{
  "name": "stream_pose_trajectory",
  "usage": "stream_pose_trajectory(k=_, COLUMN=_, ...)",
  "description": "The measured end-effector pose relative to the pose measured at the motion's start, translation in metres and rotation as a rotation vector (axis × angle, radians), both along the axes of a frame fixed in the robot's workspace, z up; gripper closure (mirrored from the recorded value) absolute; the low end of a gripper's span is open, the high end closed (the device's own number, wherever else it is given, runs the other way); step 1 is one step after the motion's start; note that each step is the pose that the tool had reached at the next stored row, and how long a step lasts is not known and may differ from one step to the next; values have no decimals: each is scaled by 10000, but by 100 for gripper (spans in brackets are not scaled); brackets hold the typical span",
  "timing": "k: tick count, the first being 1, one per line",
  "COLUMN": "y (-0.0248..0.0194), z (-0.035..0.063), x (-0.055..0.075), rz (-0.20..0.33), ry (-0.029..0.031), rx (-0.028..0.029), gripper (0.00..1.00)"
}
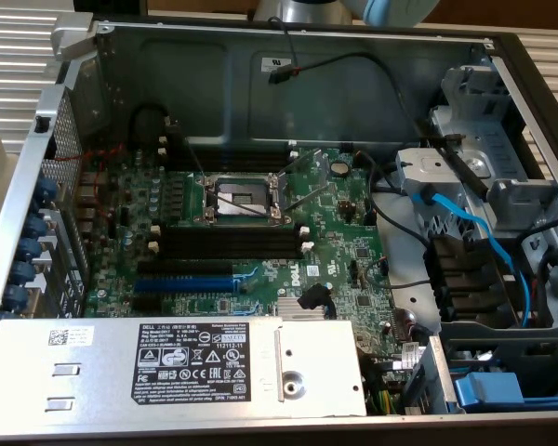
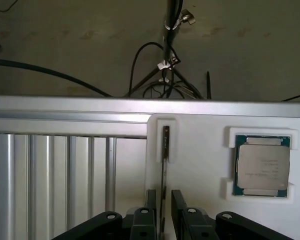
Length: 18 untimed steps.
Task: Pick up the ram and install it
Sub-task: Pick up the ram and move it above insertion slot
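The ram (image 2: 165, 150) stands on edge in a narrow slot of a white holder block (image 2: 200, 165), seen as a thin dark strip. My gripper (image 2: 163, 200) is open and straddles the near end of the ram, one black finger on each side with a small gap to the stick. In the exterior view, the motherboard (image 1: 260, 232) lies inside the open computer case, with black memory slots (image 1: 228, 243) with white end clips below the CPU socket (image 1: 242, 197) and more slots (image 1: 232, 163) above it.
A processor chip (image 2: 262, 167) sits in another recess of the white holder. Ribbed aluminium table (image 2: 55, 175) lies beside it. In the case are a blue expansion slot (image 1: 181, 279), a power supply (image 1: 167, 367), a drive cage (image 1: 484, 186) and blue cables (image 1: 465, 223).
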State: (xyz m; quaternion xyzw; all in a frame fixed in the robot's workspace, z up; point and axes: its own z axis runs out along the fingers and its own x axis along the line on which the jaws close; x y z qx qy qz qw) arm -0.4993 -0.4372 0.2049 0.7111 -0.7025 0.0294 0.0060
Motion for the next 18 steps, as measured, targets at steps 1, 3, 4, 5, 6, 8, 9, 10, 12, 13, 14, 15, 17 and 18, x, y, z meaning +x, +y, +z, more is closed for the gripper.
stream_pose_trajectory(k=1, y=0, z=-2, x=0, rz=0, ry=0, rx=-1, gripper=73)
stream_pose_trajectory(k=3, y=0, z=-11, x=0, rz=0, ry=-3, rx=0, gripper=73)
stream_pose_trajectory(k=4, y=1, z=-13, x=0, rz=0, ry=-1, rx=-1, gripper=73)
stream_pose_trajectory(k=5, y=0, z=-15, x=-1, rz=0, ry=-2, rx=-1, gripper=73)
stream_pose_trajectory(k=6, y=0, z=-15, x=-1, rz=0, ry=-1, rx=-1, gripper=73)
stream_pose_trajectory(k=8, y=0, z=-16, x=0, rz=0, ry=-2, rx=-1, gripper=73)
stream_pose_trajectory(k=9, y=0, z=-16, x=0, rz=0, ry=-2, rx=-1, gripper=73)
stream_pose_trajectory(k=10, y=0, z=-16, x=0, rz=-1, ry=-3, rx=3, gripper=73)
stream_pose_trajectory(k=12, y=-5, z=-17, x=-1, rz=0, ry=-3, rx=23, gripper=73)
stream_pose_trajectory(k=13, y=-7, z=-16, x=-1, rz=-2, ry=-2, rx=28, gripper=73)
stream_pose_trajectory(k=14, y=-10, z=-16, x=-1, rz=-1, ry=-2, rx=31, gripper=73)
stream_pose_trajectory(k=15, y=-11, z=-16, x=0, rz=0, ry=-2, rx=33, gripper=73)
stream_pose_trajectory(k=17, y=-12, z=-16, x=0, rz=0, ry=-3, rx=34, gripper=73)
stream_pose_trajectory(k=18, y=-11, z=-16, x=0, rz=0, ry=-2, rx=33, gripper=73)
